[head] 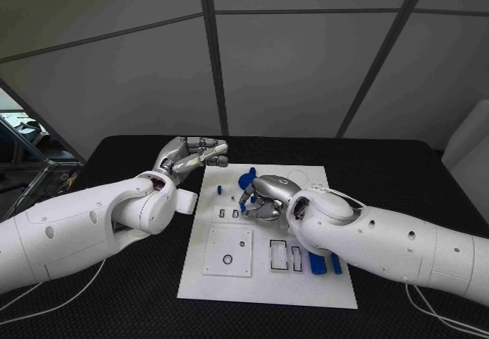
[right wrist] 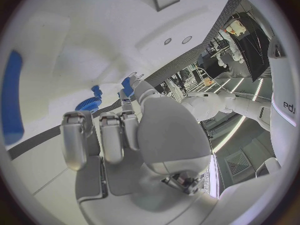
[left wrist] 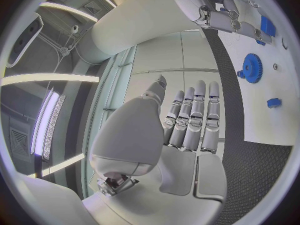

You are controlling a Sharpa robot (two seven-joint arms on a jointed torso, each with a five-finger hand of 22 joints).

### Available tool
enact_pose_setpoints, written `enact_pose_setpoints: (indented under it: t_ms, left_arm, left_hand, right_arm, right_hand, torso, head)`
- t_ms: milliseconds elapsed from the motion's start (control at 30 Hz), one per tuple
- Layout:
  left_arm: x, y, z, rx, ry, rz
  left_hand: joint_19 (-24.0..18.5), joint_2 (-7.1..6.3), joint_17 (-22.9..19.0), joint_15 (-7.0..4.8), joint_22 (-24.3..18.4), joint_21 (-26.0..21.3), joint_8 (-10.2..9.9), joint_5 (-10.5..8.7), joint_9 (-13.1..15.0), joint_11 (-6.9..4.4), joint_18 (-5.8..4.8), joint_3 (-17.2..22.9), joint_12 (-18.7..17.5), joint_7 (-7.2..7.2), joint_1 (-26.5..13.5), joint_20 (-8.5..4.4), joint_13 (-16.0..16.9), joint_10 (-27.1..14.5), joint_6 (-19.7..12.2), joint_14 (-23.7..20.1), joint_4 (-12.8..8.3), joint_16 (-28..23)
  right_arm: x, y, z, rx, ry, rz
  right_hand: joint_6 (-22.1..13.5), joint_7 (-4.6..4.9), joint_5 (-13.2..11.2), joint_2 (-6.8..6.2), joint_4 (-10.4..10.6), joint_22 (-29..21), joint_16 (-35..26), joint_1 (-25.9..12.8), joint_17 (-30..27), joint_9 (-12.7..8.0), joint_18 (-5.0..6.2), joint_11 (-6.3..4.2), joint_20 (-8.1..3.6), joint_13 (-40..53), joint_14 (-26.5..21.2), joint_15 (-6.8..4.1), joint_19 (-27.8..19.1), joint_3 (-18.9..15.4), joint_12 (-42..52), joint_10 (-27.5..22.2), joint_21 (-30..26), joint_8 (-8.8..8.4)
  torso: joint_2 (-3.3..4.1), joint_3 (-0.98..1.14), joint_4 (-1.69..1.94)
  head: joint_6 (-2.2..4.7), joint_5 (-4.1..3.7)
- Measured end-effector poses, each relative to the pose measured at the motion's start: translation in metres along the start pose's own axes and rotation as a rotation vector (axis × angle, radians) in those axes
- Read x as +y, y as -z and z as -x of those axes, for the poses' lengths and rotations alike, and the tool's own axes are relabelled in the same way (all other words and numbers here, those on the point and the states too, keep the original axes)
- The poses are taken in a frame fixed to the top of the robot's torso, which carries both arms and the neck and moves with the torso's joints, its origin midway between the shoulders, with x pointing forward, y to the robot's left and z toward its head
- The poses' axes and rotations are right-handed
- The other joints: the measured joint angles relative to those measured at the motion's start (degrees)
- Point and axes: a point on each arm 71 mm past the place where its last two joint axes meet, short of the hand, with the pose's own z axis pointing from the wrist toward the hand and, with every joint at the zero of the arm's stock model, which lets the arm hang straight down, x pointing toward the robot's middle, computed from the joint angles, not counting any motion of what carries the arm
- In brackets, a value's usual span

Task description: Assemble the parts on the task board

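Observation:
The white task board [head: 267,286] lies in the middle of the black table. My right hand [head: 267,198] is held above the board's middle with its fingers curled, and it pinches a small blue part [right wrist: 128,85] at the thumb tip. A blue gear [head: 248,181] stands just beyond that hand, also seen as the gear [left wrist: 253,67] and the gear [right wrist: 87,105]. A small blue piece [head: 220,189] lies to the gear's left. My left hand [head: 193,157] hovers off the board's far left corner, its fingers [left wrist: 194,117] straight and holding nothing.
Two long blue parts [head: 318,263] [head: 336,263] lie side by side at the board's near right, under my right forearm. A square recessed panel [head: 228,260] and narrow slots [head: 278,254] mark the board's near half. Black table [head: 122,152] surrounds the board.

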Motion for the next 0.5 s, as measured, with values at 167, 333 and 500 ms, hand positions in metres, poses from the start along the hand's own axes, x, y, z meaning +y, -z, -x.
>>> enact_pose_setpoints:
  t_ms: [167,333,500]
  left_arm:
    - [0.0002,-0.0002,-0.0001,0.0,0.001,0.001]
    - [0.0003,-0.0002,0.0,0.0,0.002,0.002]
    - [0.0004,-0.0001,0.0005,0.0,0.002,0.003]
  left_hand:
    - [0.0,0.0,0.0,0.0,0.0,0.0,0.0,0.0,0.0,0.0,0.0,0.0,0.0,0.0,0.0,0.0,0.0,0.0,0.0,0.0,0.0,0.0]
    - [0.0,0.0,-0.01,0.0,0.0,0.0,0.0,0.0,0.0,0.0,0.0,0.0,0.0,0.0,0.0,0.0,0.0,0.0,0.0,0.0,0.0,0.0]
    - [0.0,0.0,0.01,0.0,-0.01,0.0,0.0,0.0,0.0,0.0,0.0,0.15,0.0,0.0,0.0,0.0,0.0,0.0,0.0,0.0,-0.15,0.0]
  right_arm:
    - [0.0012,-0.0014,-0.0032,0.004,0.012,-0.007]
    - [0.0027,-0.0023,-0.0045,0.007,0.019,-0.008]
    - [0.0031,-0.0026,-0.0045,0.009,0.024,-0.008]
  right_hand:
    - [0.0,0.0,0.0,-0.06,-0.02,0.0,0.0,-0.05,0.0,0.2,0.0,0.0,0.0,0.0,0.0,0.0,0.0,0.02,0.0,0.0,0.0,0.0]
    - [0.15,0.15,0.0,-0.05,-0.15,0.0,0.0,-0.05,0.0,0.19,0.01,0.0,0.0,0.0,0.0,0.0,0.0,0.15,0.0,0.0,0.0,-0.02]
    - [0.15,0.15,0.25,-0.06,-0.15,0.0,0.0,-0.05,0.0,0.19,0.0,0.0,0.0,0.0,0.0,0.0,0.0,0.15,0.0,0.0,0.0,-0.13]
  torso:
    - [0.01,0.0,0.01]
    - [0.01,-0.02,0.04]
    - [0.01,-0.02,0.04]
  head:
    - [-0.11,0.03]
    - [-0.15,0.03]
    - [-0.19,-0.03]
